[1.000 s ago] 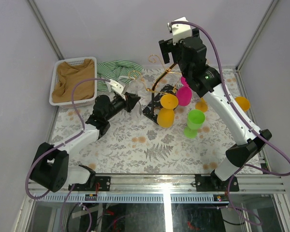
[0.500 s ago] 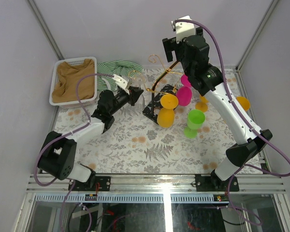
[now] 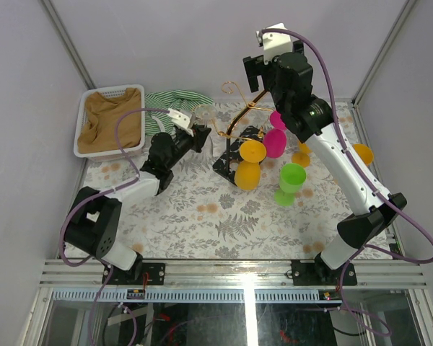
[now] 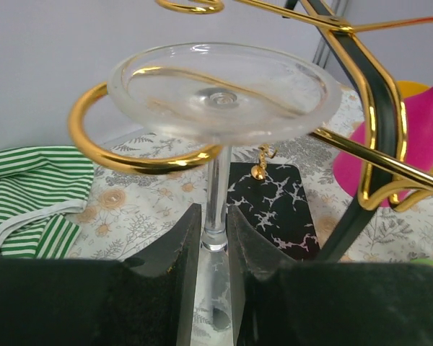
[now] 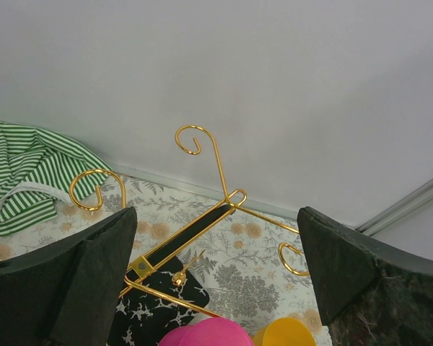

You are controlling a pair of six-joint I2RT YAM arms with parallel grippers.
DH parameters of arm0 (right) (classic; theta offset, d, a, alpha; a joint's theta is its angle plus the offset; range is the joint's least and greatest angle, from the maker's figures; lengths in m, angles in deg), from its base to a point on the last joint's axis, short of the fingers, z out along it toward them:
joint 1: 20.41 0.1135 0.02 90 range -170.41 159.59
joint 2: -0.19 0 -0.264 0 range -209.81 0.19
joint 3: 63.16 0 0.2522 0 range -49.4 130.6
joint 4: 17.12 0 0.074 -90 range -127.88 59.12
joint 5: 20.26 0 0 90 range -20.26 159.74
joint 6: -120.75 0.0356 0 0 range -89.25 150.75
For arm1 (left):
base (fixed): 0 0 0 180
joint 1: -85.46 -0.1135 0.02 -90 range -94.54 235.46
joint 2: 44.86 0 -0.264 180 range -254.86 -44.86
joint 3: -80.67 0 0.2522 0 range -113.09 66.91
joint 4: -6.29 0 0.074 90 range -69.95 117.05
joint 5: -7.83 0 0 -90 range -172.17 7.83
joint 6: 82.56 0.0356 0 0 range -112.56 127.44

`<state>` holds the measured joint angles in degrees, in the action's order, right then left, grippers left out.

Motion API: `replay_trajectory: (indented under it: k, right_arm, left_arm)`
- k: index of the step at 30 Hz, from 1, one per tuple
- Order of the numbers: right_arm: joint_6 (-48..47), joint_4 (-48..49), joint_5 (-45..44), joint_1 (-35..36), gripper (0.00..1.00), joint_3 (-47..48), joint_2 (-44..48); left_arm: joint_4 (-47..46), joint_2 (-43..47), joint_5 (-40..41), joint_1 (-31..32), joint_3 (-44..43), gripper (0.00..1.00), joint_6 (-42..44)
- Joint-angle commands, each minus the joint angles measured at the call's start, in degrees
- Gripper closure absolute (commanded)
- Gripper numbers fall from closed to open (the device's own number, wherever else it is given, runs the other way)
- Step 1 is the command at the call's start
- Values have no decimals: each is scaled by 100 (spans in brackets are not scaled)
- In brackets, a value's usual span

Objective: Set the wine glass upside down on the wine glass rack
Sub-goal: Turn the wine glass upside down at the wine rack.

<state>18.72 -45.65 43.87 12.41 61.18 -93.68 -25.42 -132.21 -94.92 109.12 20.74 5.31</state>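
Observation:
My left gripper (image 4: 213, 238) is shut on the stem of a clear wine glass (image 4: 215, 194) and holds it upside down. The glass's round foot (image 4: 224, 94) is level with and just above a curled hook (image 4: 123, 155) of the gold wine glass rack (image 4: 368, 151). The stem stands at the hook's open end; I cannot tell whether the foot rests on it. In the top view, the left gripper (image 3: 195, 134) and glass (image 3: 203, 117) are at the rack's (image 3: 234, 119) left arm. My right gripper (image 5: 216, 288) is open and empty, high above the rack (image 5: 224, 198).
Pink (image 3: 275, 142) and orange (image 3: 252, 151) glasses hang on the rack above its black base (image 3: 226, 164). A green glass (image 3: 291, 180) stands to the right. Orange glasses (image 3: 361, 153) lie further right. A white basket (image 3: 82, 119) of brown cloth and a striped cloth (image 3: 169, 104) are at the back left.
My left arm has reached forward, carrying the clear glass to the rack's left hook. The right arm has barely shifted.

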Motion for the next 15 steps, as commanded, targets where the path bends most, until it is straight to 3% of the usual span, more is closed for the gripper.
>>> replay_trajectory:
  k: [1, 15]
  right_arm:
    - [-82, 191, 38, -56, 1, 71, 22]
    - [-69, 202, 80, -64, 1, 77, -44]
  left_arm:
    - [-810, -21, 289, -211, -201, 100, -111]
    - [-928, 403, 189, -437, 344, 100, -110]
